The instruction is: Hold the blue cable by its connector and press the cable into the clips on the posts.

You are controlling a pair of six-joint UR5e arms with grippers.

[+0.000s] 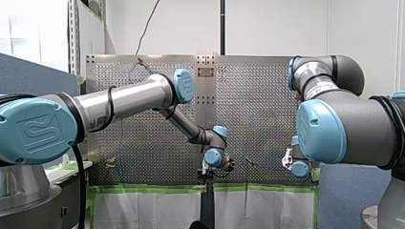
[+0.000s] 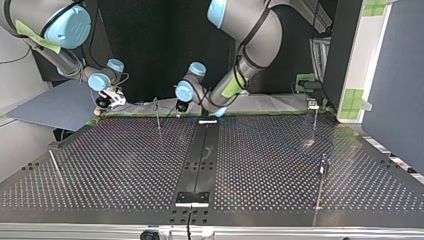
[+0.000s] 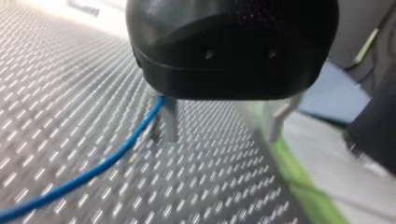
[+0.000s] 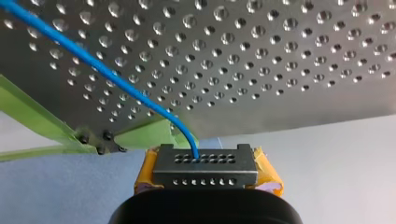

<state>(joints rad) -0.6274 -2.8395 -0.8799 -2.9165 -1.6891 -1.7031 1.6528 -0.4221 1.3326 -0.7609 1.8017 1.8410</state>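
The blue cable (image 4: 102,72) ends in a dark grey connector (image 4: 205,161) with rows of holes. My right gripper (image 4: 205,176) is shut on that connector between yellow pads (image 4: 144,175), past the perforated table's edge; it sits at the top view's left (image 2: 107,100). In the left wrist view the blue cable (image 3: 93,172) runs over the table and up beside one metal finger (image 3: 170,121). My left gripper (image 3: 224,135) is open, with nothing between its fingers, and hangs low at the table's far edge (image 2: 181,106). Thin clip posts (image 2: 157,114) (image 2: 314,120) (image 2: 322,170) stand on the table.
The perforated table (image 2: 125,165) has a dark centre strip (image 2: 200,155) and green tape (image 3: 299,177) along its edge. A slanted rod (image 2: 54,162) stands at the top view's left. A blue-grey panel (image 2: 55,107) lies beyond the table under my right gripper.
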